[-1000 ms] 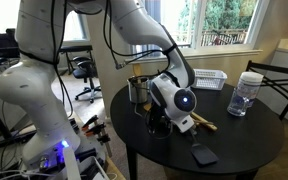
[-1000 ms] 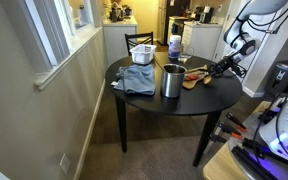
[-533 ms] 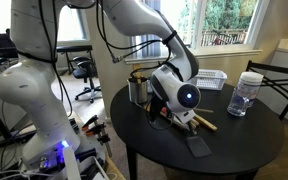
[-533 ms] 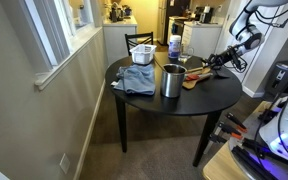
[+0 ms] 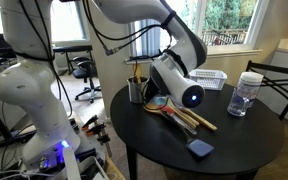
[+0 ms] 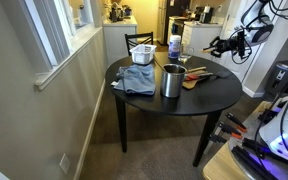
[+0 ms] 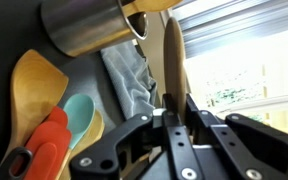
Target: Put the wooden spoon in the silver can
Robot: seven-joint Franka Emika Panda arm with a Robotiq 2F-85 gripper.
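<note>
Above the table, gripper (image 6: 224, 45): hanging in the air over the far right side of the round black table (image 6: 184, 100) in an exterior view, well clear of the tabletop
grip: clenched on the wooden spoon (image 7: 172, 55); the wrist view shows the fingers (image 7: 196, 120) pinched onto its thin end
wooden spoon: up in the air with the gripper, not in the can; in the wrist view it sticks out away from the fingers, toward the can's rim, and I can't tell if it touches
silver can (image 6: 172, 81): upright around the middle of the table
other utensils (image 5: 184, 112): a flat wooden spatula (image 7: 39, 85), a teal spoon (image 7: 79, 115) and a red-headed one (image 7: 44, 140), lying bunched together on the table just beside the can
cloth (image 6: 136, 80): grey-blue and crumpled, just left of the can in that exterior view
clear jar (image 5: 246, 93): white lid, standing at the right of the table, well apart from the can
white basket (image 5: 209, 78): at the far edge
dark flat thing (image 5: 199, 148): the head of a black spatula near the near edge, its handle running back to the other utensils
</note>
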